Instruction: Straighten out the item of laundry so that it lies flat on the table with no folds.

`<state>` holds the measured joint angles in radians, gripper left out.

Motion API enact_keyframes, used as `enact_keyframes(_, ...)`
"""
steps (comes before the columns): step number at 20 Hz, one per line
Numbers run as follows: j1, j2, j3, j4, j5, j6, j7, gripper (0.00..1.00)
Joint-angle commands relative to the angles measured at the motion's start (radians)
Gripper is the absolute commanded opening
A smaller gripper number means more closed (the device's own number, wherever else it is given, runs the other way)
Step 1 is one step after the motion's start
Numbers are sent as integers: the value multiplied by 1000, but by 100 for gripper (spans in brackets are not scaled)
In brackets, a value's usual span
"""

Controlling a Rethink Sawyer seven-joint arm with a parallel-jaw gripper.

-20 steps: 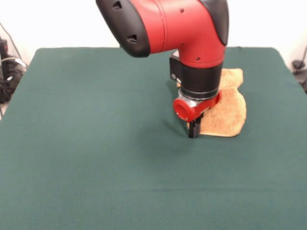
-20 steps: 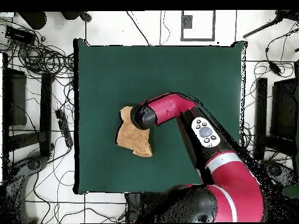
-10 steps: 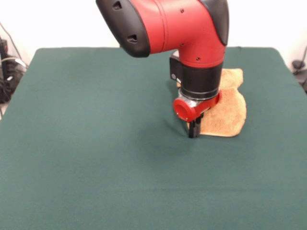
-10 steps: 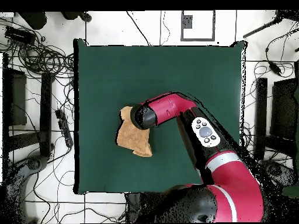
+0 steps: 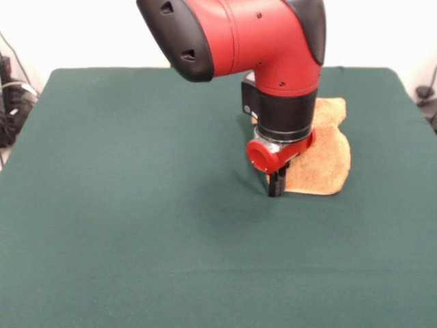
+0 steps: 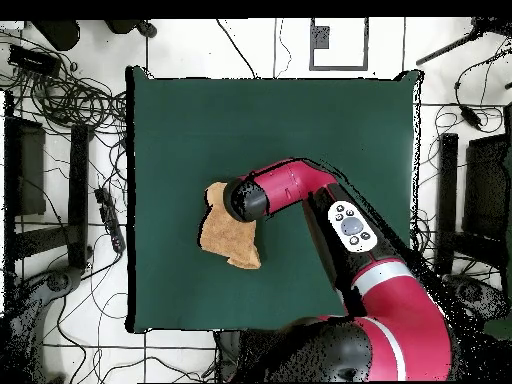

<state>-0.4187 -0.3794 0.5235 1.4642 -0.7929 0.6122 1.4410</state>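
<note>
you see the red sawyer arm (image 5: 252,41) reaching straight down so its gripper (image 5: 274,184) meets the dark green table (image 5: 123,225) at the near left corner of the golden-orange towel (image 5: 321,160), probably to catch that edge. the black tips look pressed together, though you cannot tell if cloth sits between them. from overhead the towel (image 6: 225,240) lies crumpled a little left of the table's centre, not flat.
</note>
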Motion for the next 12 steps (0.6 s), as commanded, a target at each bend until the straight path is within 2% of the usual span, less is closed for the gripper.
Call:
enact_keyframes(1, 22, 379, -37, -169, -179, -284, -11, 0)
enact_keyframes(12, 31, 374, -47, -170, -182, -284, 4, 0)
